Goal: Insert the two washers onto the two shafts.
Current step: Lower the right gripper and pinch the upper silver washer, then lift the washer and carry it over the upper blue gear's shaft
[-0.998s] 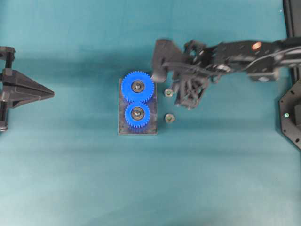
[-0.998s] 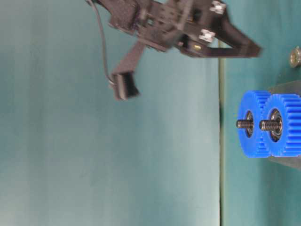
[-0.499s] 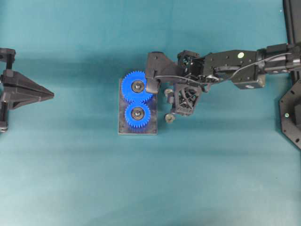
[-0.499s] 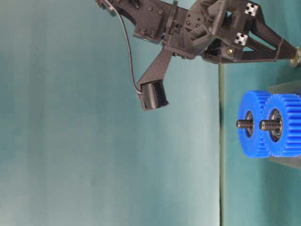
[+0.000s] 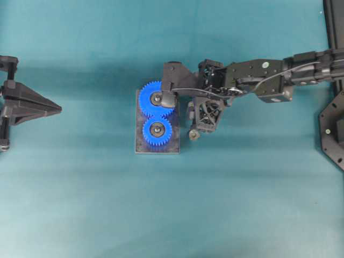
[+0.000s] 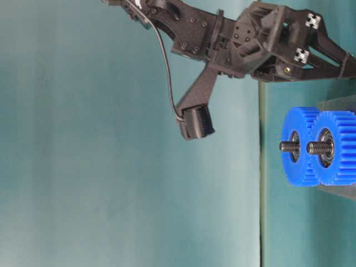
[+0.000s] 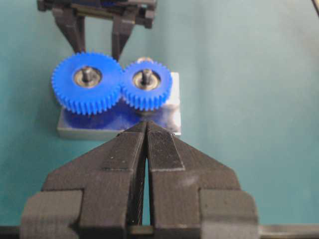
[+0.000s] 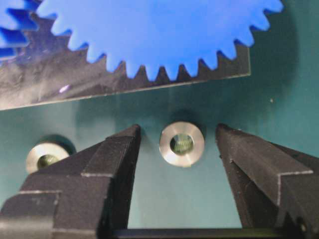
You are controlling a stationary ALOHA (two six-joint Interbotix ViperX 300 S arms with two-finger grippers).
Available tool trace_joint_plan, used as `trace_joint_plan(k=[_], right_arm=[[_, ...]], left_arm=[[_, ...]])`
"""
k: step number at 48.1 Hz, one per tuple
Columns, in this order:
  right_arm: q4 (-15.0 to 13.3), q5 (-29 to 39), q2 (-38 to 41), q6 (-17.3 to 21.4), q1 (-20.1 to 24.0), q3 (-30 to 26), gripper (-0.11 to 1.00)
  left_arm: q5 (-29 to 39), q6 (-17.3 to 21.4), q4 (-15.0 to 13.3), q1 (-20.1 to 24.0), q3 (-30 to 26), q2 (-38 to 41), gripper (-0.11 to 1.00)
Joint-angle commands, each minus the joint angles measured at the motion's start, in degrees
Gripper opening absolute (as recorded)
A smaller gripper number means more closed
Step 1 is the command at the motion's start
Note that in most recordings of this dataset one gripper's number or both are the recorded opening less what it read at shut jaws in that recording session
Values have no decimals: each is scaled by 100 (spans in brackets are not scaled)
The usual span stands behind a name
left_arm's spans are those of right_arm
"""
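Observation:
Two steel washers lie on the teal mat beside the metal plate point(image 5: 138, 148). One washer point(image 8: 181, 143) sits flat between the fingertips of my right gripper point(image 8: 178, 130), which is open and straddles it without touching. The other washer point(image 5: 193, 134) point(image 8: 47, 157) lies just outside the fingers. Two blue gears, the large gear point(image 5: 152, 102) and the small gear point(image 5: 157, 130), sit on the plate, each with a threaded shaft point(image 6: 288, 147) point(image 7: 146, 75) standing out of its centre. My left gripper point(image 5: 56, 108) point(image 7: 146, 124) is shut with nothing in it, far left of the plate.
The right arm's wrist camera point(image 5: 170, 99) hangs over the large gear's edge. The plate edge point(image 8: 149, 87) runs close in front of the right fingertips. Open teal mat point(image 5: 161, 215) lies on the near side of the plate.
The right gripper has moved left toward the plate and come down over the washer beside the large gear, staying open. The left arm has not moved.

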Motion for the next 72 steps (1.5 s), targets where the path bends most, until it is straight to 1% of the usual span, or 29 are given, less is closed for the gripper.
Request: trace_joint_plan(k=[1,17,38,43,53,63,72], right_arm=[[-9,26,-79,18,-9,-105,66],[-9,272,-123,18,-9,-62,66],[-9,281,-123,26,-26,-62,65],[-9,290,-132,26,-26,-62,60],[-9,352,-132,35,-26,-70,33],[0,483,-132,44,-35,-105,32],[-9,721,-343,123,-44,-308,32]], left_arm=[[-35,0,18,0,-62,18,1],[-26,-9,18,0,-44,18,1],[-53,-9,18,-9,-9,18,1],[-62,-9,18,-9,-9,18,1],[-62,-18,18,0,-9,18,1],[-70,-18,18,0,-9,18,1],[-70,-18,18,0,-9,18,1]])
